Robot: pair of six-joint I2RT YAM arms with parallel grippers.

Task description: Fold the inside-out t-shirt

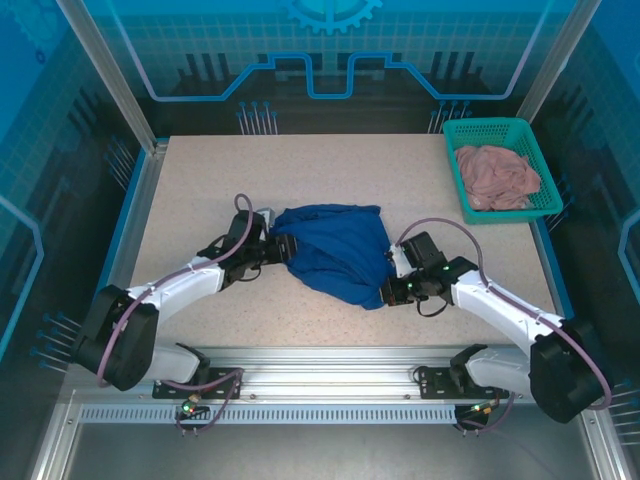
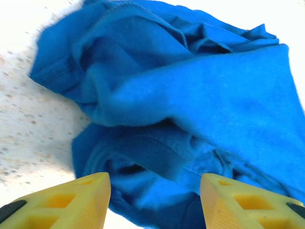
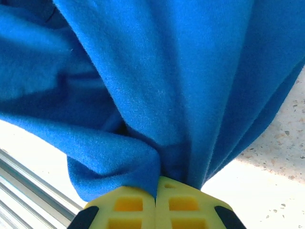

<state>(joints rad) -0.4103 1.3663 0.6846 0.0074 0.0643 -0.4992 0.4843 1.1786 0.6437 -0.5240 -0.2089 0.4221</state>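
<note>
Tabletop (image 1: 350, 170) lies open around the t-shirt (image 1: 335, 245), its edge pinched in right tool (image 3: 156, 185), left tool (image 2: 155, 183) gaping empty.

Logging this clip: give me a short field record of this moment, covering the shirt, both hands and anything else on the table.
shirt: inside-out t-shirt, royal blue, bunched in a heap mid-table, not folded
left hand: open, fingers apart at the shirt's left edge, gripping nothing
right hand: shut on a pinched fold at the shirt's near right edge
other items: teal basket at the far right corner, holding a dusty-pink garment
surface: speckled table
</note>
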